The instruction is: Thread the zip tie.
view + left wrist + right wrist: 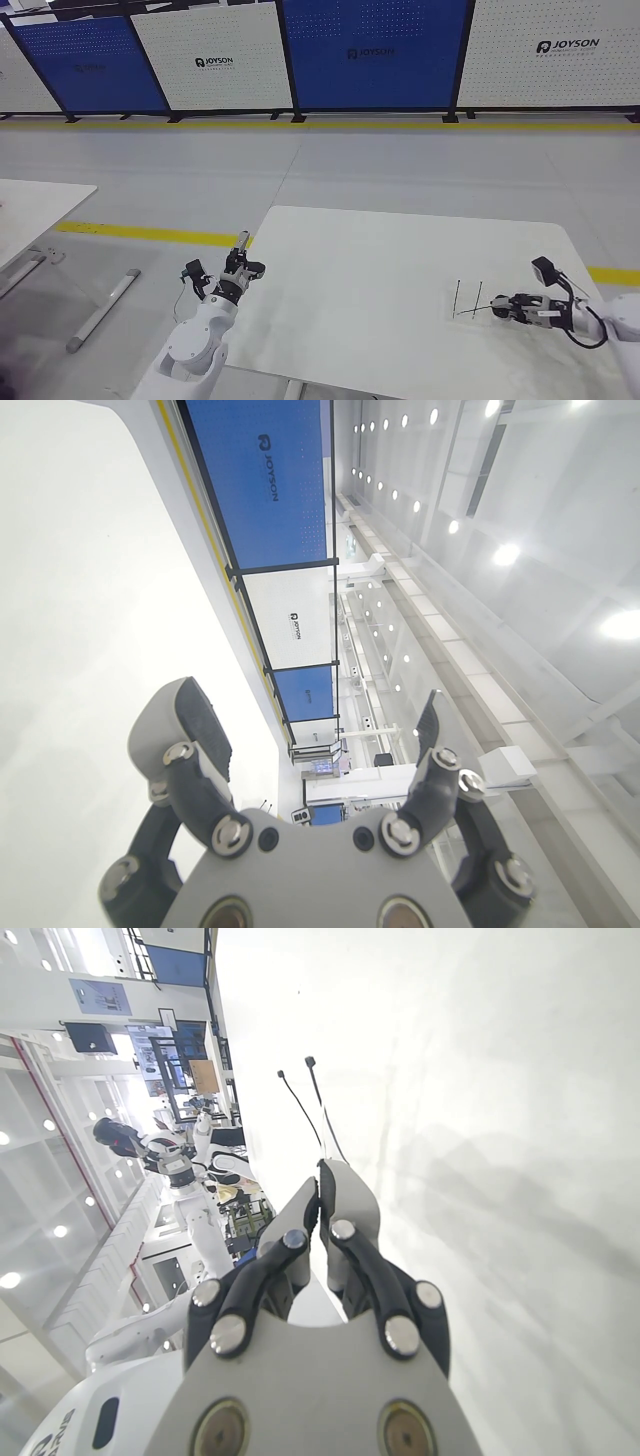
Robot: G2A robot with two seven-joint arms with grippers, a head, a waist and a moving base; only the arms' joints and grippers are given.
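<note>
Two thin black zip ties lie side by side on the white table (380, 270) near its right side, one zip tie (458, 298) (299, 1105) beside the other zip tie (479, 294) (315, 1080), with their small square heads pointing away from my right gripper. My right gripper (496, 308) (320, 1168) rests low over the table, its fingers pressed together to the right of the two ties and apparently pinching a third tie that points left towards them. My left gripper (240, 246) (320, 720) stands open and holds nothing at the table's left edge, far from the ties.
The table's left edge runs right beside the left gripper. Another white table (40, 205) stands further left across the floor. Blue and white pegboard panels (375, 55) line the back of the room.
</note>
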